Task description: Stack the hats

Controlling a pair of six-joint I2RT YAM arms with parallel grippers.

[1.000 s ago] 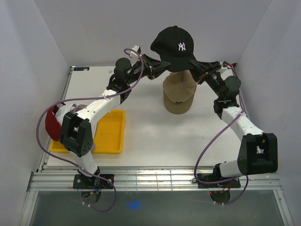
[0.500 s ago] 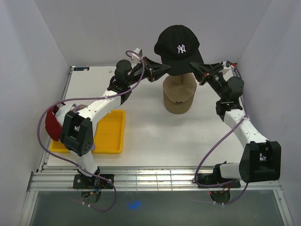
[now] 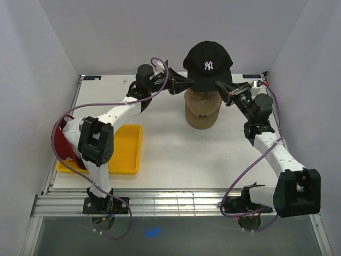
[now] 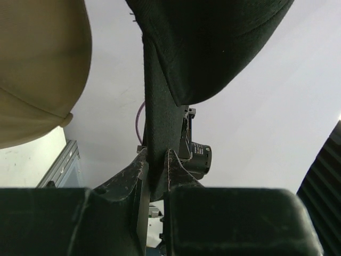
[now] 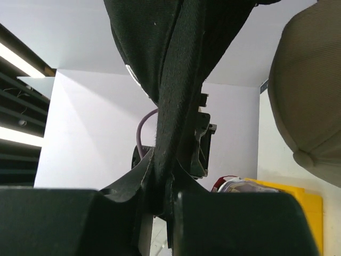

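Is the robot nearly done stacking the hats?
Not yet, I think. The tan cap sits in place as the base. Both the left gripper and right gripper pinch the black cap, held just above it. The red cap by the yellow tray is not yet stacked.

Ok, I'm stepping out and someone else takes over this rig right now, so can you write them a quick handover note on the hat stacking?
Left gripper: shut on one edge of the black cap.
Right gripper: shut on the same cap's opposite edge.
Things: the black cap is held in the air between both arms, over the tan cap at the far middle of the table. The red cap lies at the left, by the yellow tray.
Done: the black cap is up and positioned over the tan cap.
Left: lower it onto the tan cap, release both grips, then probably fetch the red cap.
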